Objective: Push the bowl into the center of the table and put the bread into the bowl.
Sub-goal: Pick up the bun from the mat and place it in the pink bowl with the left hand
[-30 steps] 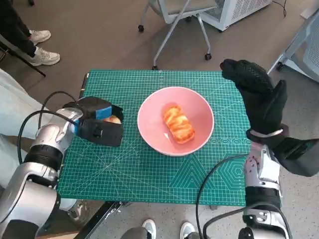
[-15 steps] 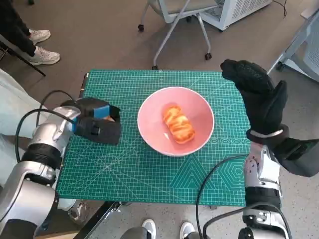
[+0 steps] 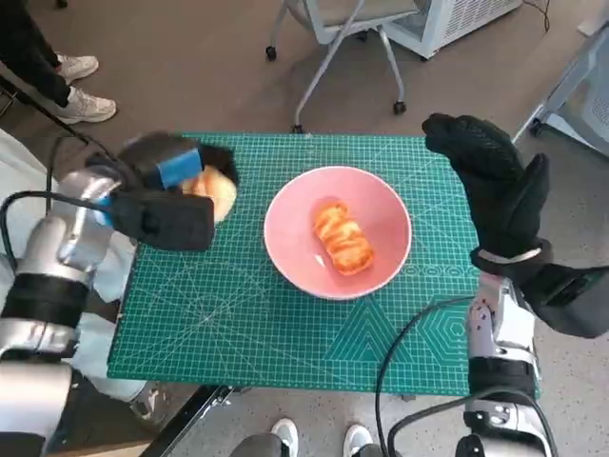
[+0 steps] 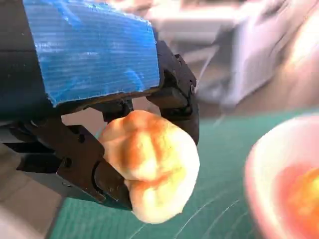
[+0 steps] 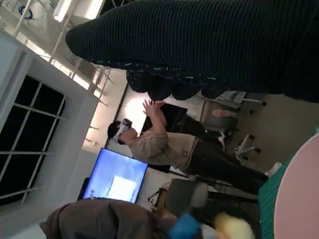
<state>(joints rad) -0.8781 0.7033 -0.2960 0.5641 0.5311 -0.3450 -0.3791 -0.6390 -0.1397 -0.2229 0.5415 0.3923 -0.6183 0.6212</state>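
Note:
The pink bowl (image 3: 338,231) sits near the middle of the green cutting mat (image 3: 285,324) with one glazed orange bread piece (image 3: 343,238) inside it. My left hand (image 3: 166,195) is raised over the mat's left side and grips a pale bread roll (image 3: 215,193); in the left wrist view the roll (image 4: 149,162) is clamped between the black fingers (image 4: 75,164), with the bowl's rim (image 4: 259,174) off to the side. My right hand (image 3: 495,186) stands upright with its fingers together at the right of the bowl, holding nothing.
An office chair (image 3: 333,29) stands beyond the table's far edge. A person's shoes (image 3: 81,90) are on the floor at far left, and feet (image 3: 285,436) show by the near edge. In the right wrist view a person (image 5: 169,147) stands near a lit screen (image 5: 117,181).
My left hand has lifted off the mat with the bread roll and moved up and slightly away from me. The bowl and my right hand have stayed put.

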